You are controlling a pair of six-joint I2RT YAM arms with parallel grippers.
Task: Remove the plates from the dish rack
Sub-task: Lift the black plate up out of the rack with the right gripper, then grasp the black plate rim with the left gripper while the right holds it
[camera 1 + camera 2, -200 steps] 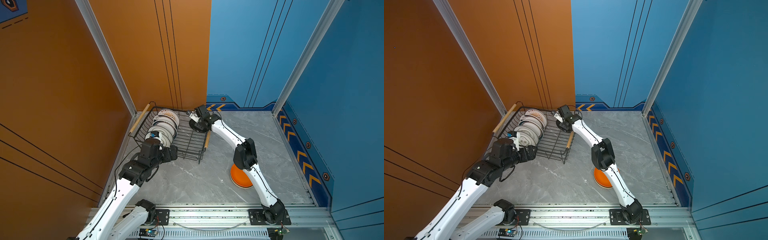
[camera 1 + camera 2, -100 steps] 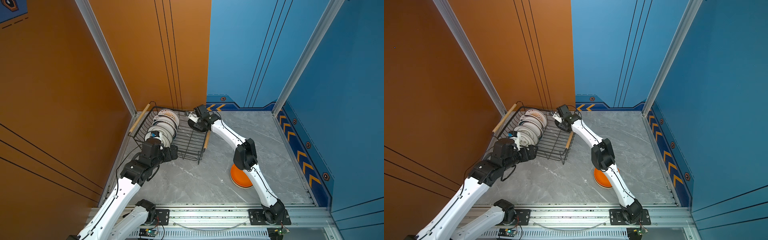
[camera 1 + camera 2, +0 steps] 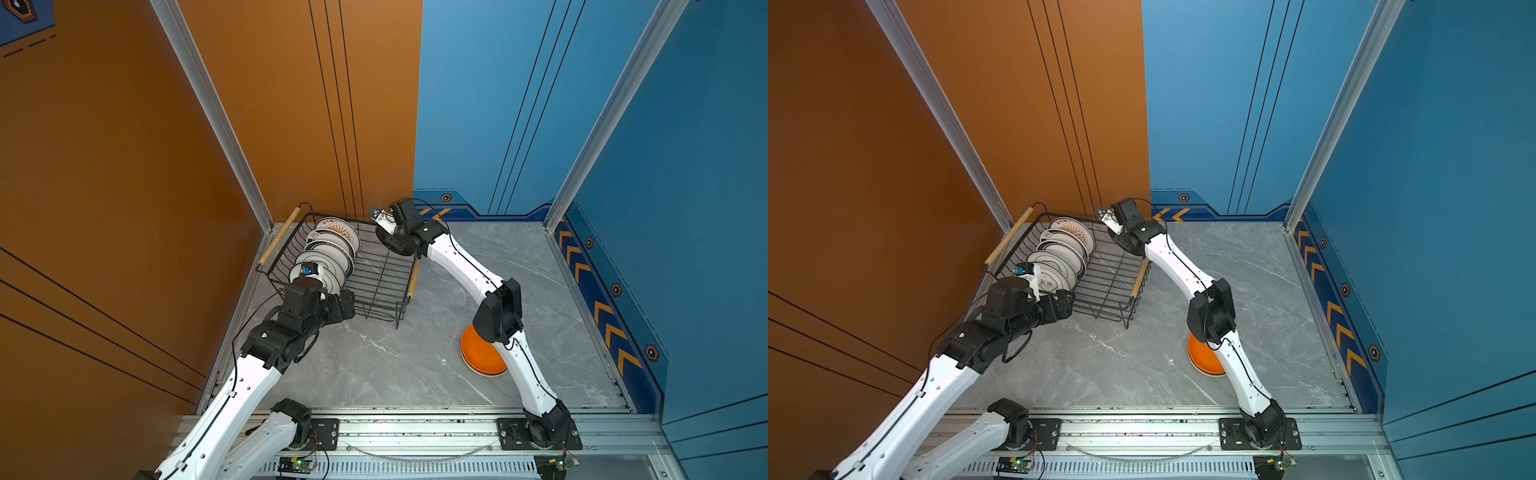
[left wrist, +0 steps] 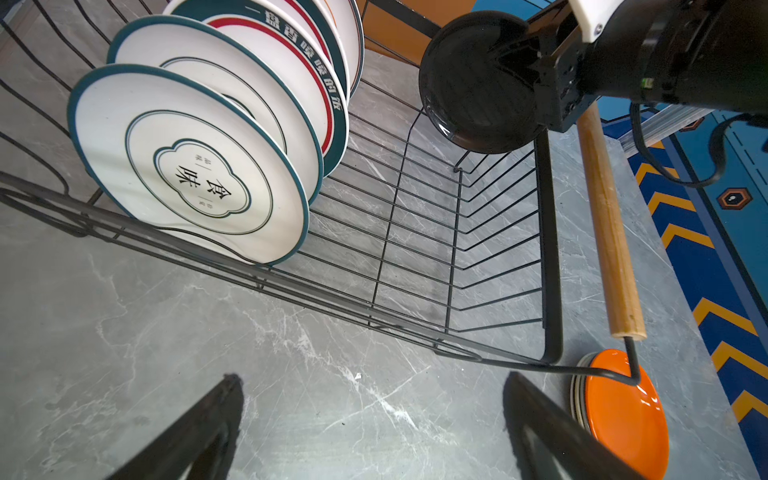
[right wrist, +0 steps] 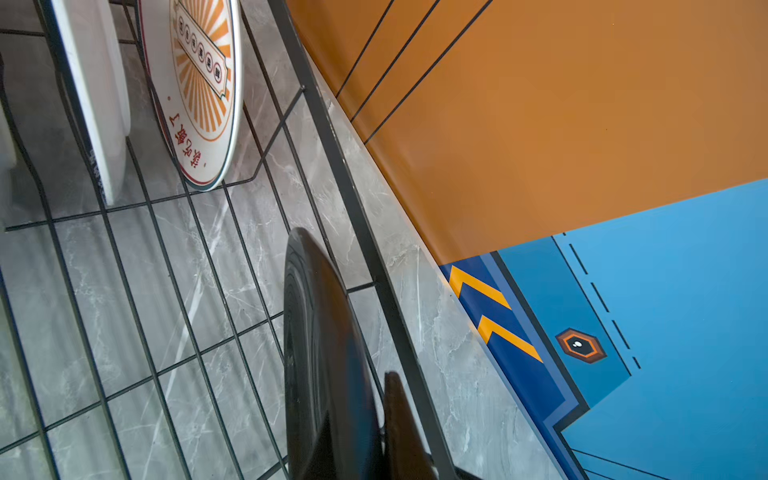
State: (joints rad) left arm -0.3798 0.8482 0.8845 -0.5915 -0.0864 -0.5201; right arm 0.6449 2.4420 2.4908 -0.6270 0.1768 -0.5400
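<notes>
The black wire dish rack [image 3: 376, 274] stands at the back left, against the orange wall. Several white plates [image 3: 332, 245] with dark rims stand upright in a row along its left side, also in the left wrist view [image 4: 195, 166]. The farthest has an orange sunburst [image 5: 199, 91]. My right gripper [image 3: 400, 242] is shut on the rim of a black plate [image 3: 392, 247] standing on edge at the rack's far right corner; its fingers [image 5: 392, 415] pinch the plate [image 5: 320, 353]. My left gripper [image 4: 372, 378] is open and holds nothing, well above the table at the front left of the rack.
A stack of plates with an orange one on top [image 3: 478, 353] lies on the grey marble table, partly hidden behind my right arm. The rack has a wooden handle on each side; the right one [image 3: 414, 277] is close under my right arm. Walls enclose the table.
My right gripper's jaws have closed onto the black plate's rim. My right arm has risen; my left arm has barely moved.
</notes>
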